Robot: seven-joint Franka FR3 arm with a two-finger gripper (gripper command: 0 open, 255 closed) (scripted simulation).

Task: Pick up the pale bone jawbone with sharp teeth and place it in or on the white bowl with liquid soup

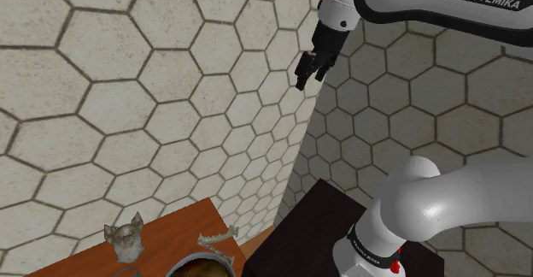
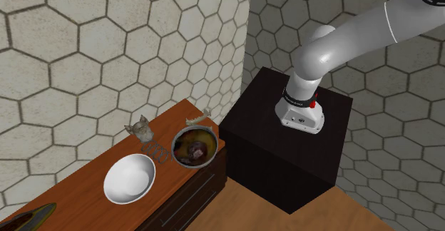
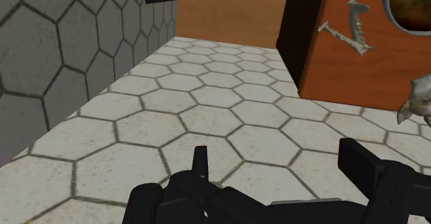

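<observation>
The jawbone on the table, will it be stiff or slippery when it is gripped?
The jawbone looks thin and bony, so it is probably stiff and light. Its V shape with spiky teeth may pivot or slip in a grip. It lies flat, so rolling seems unlikely.

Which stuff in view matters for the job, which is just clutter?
Job: jawbone, soup bowl, gripper (open).
Clutter: skull, empty white bowl.
</observation>
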